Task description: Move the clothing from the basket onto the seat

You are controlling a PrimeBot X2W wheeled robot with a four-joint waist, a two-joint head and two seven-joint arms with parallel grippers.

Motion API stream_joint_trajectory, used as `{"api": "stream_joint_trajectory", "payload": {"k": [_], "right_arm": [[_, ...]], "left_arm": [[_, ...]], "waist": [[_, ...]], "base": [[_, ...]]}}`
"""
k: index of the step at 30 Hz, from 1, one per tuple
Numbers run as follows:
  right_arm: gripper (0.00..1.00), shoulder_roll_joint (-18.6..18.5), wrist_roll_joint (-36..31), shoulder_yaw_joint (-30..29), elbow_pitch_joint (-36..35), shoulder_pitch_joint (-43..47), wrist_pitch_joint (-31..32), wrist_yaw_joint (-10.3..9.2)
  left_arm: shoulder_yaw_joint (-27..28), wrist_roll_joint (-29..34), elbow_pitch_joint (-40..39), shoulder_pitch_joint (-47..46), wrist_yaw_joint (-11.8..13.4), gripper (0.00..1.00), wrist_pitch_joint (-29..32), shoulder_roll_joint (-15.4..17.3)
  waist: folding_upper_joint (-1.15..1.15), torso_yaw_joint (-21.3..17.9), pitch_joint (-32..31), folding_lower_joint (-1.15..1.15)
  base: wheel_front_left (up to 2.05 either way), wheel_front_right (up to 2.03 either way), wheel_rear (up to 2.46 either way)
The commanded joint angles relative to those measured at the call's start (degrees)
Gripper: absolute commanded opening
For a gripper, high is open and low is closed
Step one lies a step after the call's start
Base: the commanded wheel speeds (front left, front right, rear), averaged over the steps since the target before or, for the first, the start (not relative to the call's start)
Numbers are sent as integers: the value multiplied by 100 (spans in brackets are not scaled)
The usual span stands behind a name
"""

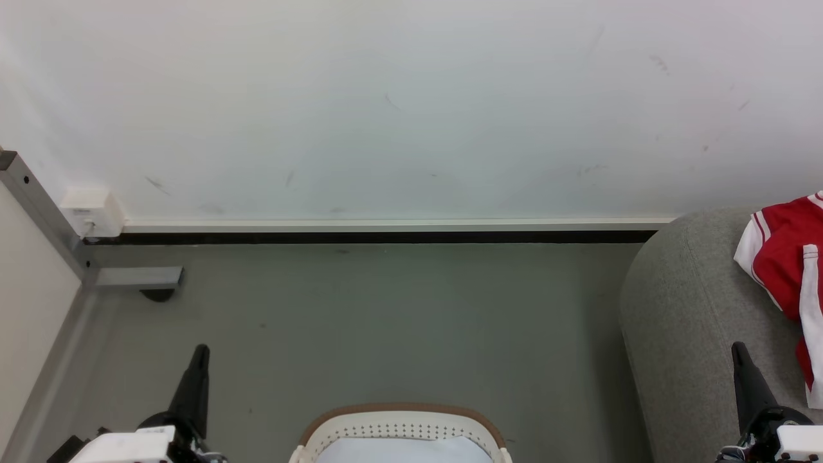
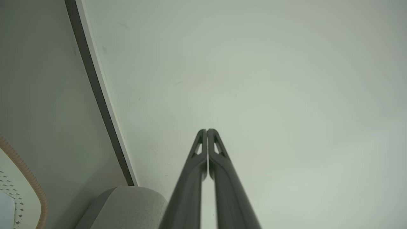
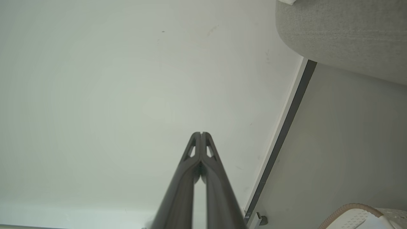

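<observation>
- Head view: a scuffed white wall (image 1: 411,109) is met by a grey floor (image 1: 386,321) along one dark skirting strip (image 1: 386,237); one pale box (image 1: 93,211) is fixed low on the wall at the left.
- One basket (image 1: 398,421) is seen at the bottom centre, off-white and perforated, with a brown rim; something pale lies inside it.
- One seat (image 1: 681,321), light grey with a rounded corner, is seen at the right, well apart from the basket.
- One heap of clothing (image 1: 781,257) is seen lying crumpled on the seat, bright red with white stripes and trim, and cut off by the right edge.
- Two grippers are counted: the left gripper (image 1: 201,350) over the floor and the right gripper (image 1: 739,350) over the seat; nothing is held.
- Left wrist view: the wall is faced; two dark fingers (image 2: 189,190) are pressed together; the basket rim is seen lower left and a seat corner at the bottom.
- Right wrist view: the wall is faced; both fingers (image 3: 182,190) are likewise pressed together at the tips; the seat is seen upper right and the basket rim lower right.
</observation>
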Motion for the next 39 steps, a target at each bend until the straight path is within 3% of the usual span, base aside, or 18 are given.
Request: {"api": "stream_joint_trajectory", "payload": {"k": [1, 39], "right_arm": [[0, 11, -28, -24, -17, -65, 18, -12], [0, 22, -47, -43, -16, -68, 25, -12]], "left_arm": [[13, -79, 0, -55, -24, 0, 25, 8], [11, -81, -1, -54, -25, 0, 22, 9]], "waist": [[0, 0, 0, 0], [0, 0, 0, 0]], "base": [[0, 0, 0], [0, 0, 0]]}}
